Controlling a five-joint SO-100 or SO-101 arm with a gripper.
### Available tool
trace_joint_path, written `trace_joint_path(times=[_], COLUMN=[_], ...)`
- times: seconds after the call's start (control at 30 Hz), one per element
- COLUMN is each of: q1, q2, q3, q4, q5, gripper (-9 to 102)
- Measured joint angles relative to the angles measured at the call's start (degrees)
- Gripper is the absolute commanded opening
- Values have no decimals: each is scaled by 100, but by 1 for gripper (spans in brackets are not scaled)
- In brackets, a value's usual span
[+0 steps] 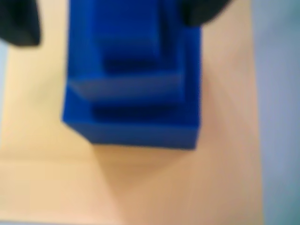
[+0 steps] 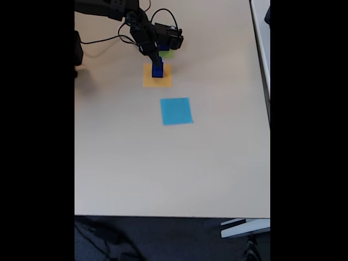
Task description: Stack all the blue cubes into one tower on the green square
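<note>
Risked toppling the tower of blue cubes (image 2: 157, 69) on the orange square (image 2: 157, 81), not the green square (image 2: 167, 54), with the gripper (image 2: 154, 54) partly open around its top, gripping nothing, close enough to knock it.

Stepped blue cubes (image 1: 133, 84) stacked on orange square (image 1: 140, 183).

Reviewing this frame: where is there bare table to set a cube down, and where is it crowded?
Bare table spreads from the light blue square to the near edge and along both sides. It is crowded at the far end, where the gripper sits over the blue cubes on the orange square.
</note>
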Motion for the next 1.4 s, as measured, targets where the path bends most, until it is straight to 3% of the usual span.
trace_joint_path(times=[1.4], q1=[0], q2=[26], q3=[149], q4=[-220], q5=[-70], gripper=[15])
